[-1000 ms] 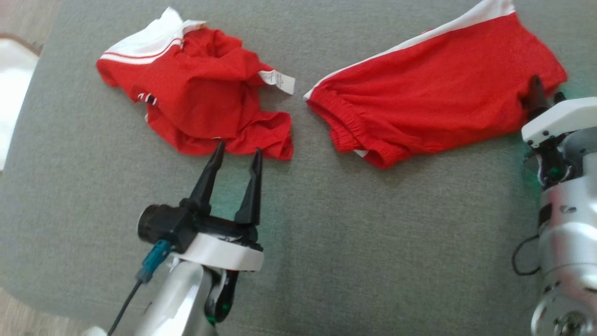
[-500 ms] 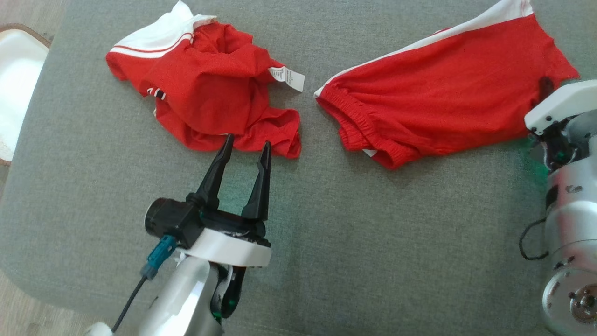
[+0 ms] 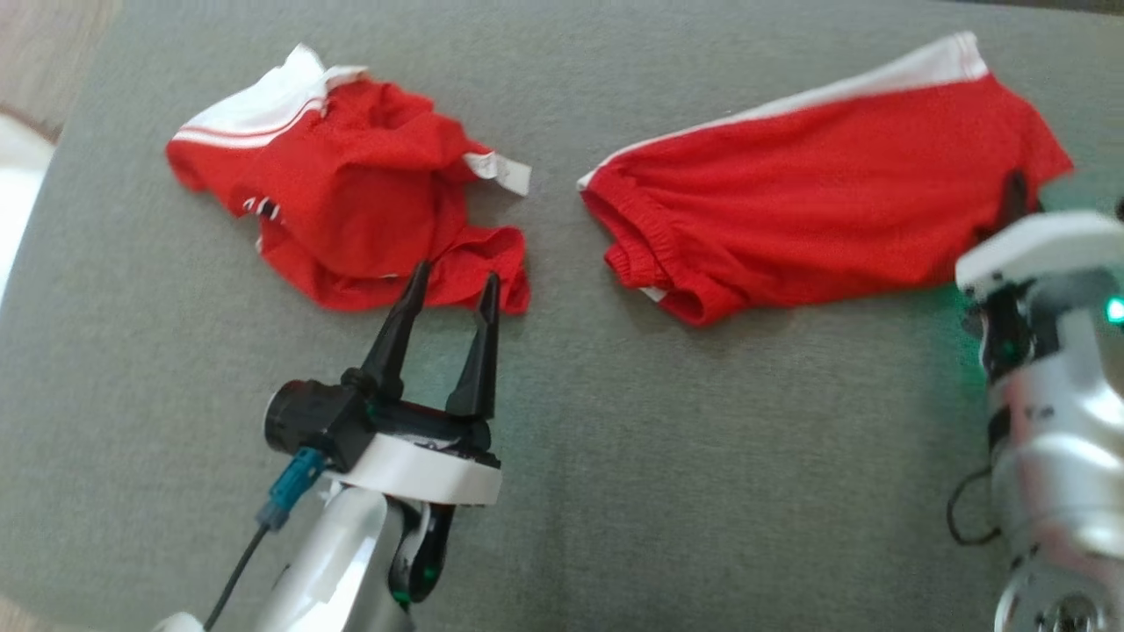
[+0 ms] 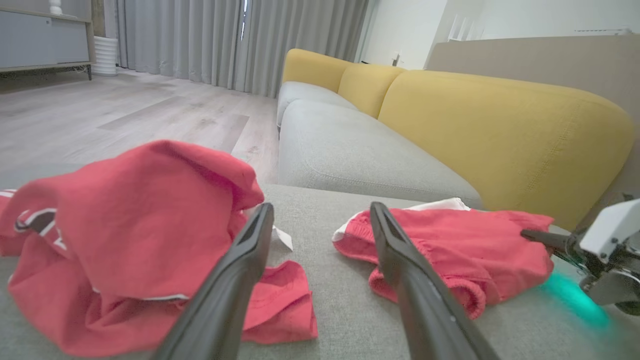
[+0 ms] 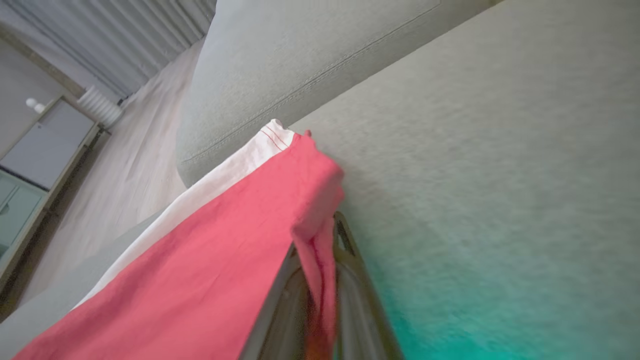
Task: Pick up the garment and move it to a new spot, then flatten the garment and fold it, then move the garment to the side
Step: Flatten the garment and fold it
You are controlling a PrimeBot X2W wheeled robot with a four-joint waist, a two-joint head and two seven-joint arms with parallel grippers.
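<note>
The garment (image 3: 817, 211), red shorts with a white side stripe, lies fairly flat on the right of the grey cushion (image 3: 702, 491). My right gripper (image 3: 1016, 193) is shut on its right hem; in the right wrist view the red cloth (image 5: 200, 260) is pinched between the fingers of that gripper (image 5: 320, 240) and lifted slightly. My left gripper (image 3: 455, 276) stands open at the near edge of a second, crumpled red-and-white garment (image 3: 351, 211), holding nothing. The left wrist view shows its gripper (image 4: 321, 207), the crumpled piece (image 4: 140, 225), the shorts (image 4: 465, 245) and my right gripper (image 4: 530, 234).
A grey sofa seat with yellow back cushions (image 4: 500, 130) stands beyond the cushion's far edge. Wooden floor (image 4: 125, 115) lies to the left, and a white object (image 3: 18, 202) sits past the cushion's left edge. The near half of the cushion is bare fabric.
My right gripper has closed on the shorts' right hem. The head camera has shifted a little. The left gripper has stayed open by the crumpled garment.
</note>
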